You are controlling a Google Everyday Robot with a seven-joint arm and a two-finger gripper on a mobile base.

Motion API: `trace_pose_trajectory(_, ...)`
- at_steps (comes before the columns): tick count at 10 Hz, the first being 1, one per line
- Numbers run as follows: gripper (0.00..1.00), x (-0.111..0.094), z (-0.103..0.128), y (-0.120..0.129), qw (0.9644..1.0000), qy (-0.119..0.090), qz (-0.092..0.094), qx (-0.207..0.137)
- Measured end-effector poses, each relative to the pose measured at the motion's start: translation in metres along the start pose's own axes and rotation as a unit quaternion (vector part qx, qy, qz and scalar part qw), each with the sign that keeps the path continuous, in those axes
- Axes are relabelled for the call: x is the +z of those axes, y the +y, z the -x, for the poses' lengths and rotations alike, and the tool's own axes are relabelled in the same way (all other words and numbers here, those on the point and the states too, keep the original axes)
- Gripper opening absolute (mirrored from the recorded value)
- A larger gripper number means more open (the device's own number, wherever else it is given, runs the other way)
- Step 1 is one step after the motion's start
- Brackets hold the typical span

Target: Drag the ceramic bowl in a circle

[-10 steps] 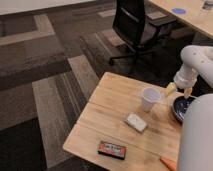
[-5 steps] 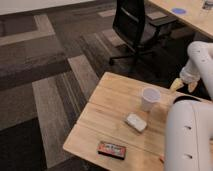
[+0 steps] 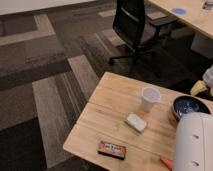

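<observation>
- Ceramic bowl point(image 3: 190, 106): right of frame, near the surface's point(image 3: 107, 112) far edge; cup point(image 3: 149, 99) just left.
- Tool point(image 3: 199, 88): right frame edge, above the bowl; openness cannot be told.
- Bare wood at centre-left.

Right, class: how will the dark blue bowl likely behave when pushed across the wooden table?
The ceramic bowl looks wide and shallow, so it should probably slide rather than tip. Its glossy glaze suggests a rigid, slippery, breakable body. The end effector sits at the picture's right edge, just beyond it.
</observation>
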Motion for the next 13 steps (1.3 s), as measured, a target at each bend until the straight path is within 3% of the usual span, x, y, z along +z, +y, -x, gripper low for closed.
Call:
trace_pose_trajectory(3,0.65,-0.022,-0.033,-0.029,0.9997,0.001,-0.002,0.026)
trace_pose_trajectory(13,0.65,-0.020,-0.032,-0.030,0.9997,-0.002,-0.003,0.023)
